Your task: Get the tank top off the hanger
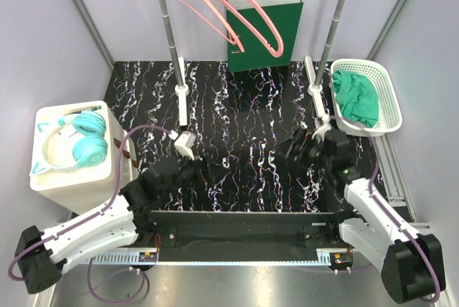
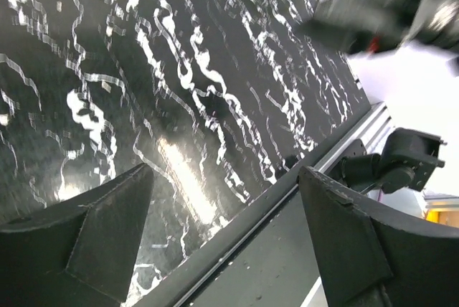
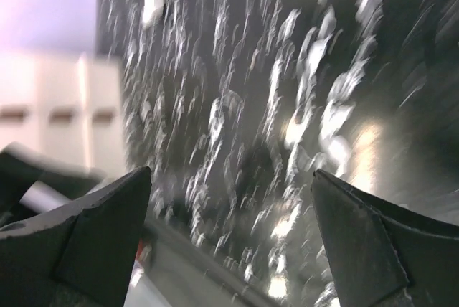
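1. L gripper is hovering low over the mat, near-left area; jaws are standing wide apart, gripping nothing.
2. R gripper is hovering over the mat's right part; jaws are spread fully, also gripping nothing.
3. Tank top, green, is lying bunched inside the basket at far right, off the hangers.
4. Both pink hangers are hanging bare on the rack at rear, well apart from both grippers.
5. Headphones are resting on the box, left of the mat.
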{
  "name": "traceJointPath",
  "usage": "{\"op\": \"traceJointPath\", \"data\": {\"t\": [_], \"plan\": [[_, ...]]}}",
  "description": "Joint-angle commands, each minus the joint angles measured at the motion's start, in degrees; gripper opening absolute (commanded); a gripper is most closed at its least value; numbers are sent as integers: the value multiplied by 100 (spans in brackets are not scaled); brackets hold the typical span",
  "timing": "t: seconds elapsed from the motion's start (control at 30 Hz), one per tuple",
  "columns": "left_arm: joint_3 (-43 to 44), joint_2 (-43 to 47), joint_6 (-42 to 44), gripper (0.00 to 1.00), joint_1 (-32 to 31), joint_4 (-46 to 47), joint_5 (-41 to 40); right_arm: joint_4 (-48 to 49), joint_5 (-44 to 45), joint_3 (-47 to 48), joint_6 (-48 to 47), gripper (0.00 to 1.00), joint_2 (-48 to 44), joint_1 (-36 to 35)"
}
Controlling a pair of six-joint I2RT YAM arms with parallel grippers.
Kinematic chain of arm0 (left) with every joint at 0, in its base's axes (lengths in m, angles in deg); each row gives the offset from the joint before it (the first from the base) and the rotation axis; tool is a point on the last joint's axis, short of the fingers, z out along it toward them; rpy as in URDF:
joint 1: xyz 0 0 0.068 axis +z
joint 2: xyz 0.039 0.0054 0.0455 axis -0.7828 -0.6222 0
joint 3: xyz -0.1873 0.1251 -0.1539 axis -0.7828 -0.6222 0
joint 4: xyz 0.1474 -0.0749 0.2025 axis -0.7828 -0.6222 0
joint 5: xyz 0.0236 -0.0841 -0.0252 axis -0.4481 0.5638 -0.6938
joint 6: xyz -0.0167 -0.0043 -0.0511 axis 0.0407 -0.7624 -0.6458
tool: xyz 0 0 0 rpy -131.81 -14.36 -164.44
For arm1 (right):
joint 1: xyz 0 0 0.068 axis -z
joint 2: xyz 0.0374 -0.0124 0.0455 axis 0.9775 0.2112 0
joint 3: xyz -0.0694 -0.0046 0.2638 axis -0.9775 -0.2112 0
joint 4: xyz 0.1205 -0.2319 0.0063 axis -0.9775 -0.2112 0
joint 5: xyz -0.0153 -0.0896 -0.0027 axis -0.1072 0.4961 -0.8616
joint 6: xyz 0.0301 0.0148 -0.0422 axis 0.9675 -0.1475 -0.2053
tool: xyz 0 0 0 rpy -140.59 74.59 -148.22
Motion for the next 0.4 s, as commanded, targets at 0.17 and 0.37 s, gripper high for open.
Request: {"op": "traceJointPath", "data": {"t": [0.17,0.37], "plan": [[-2295,882,-1059,89,-19,3350,604,4566,-836,-2368,1929,99,-139,-575],[-3315,1848,-1227,91,-28,3950,675,5076,-457,-2887,1937,99,-218,-584]]}}
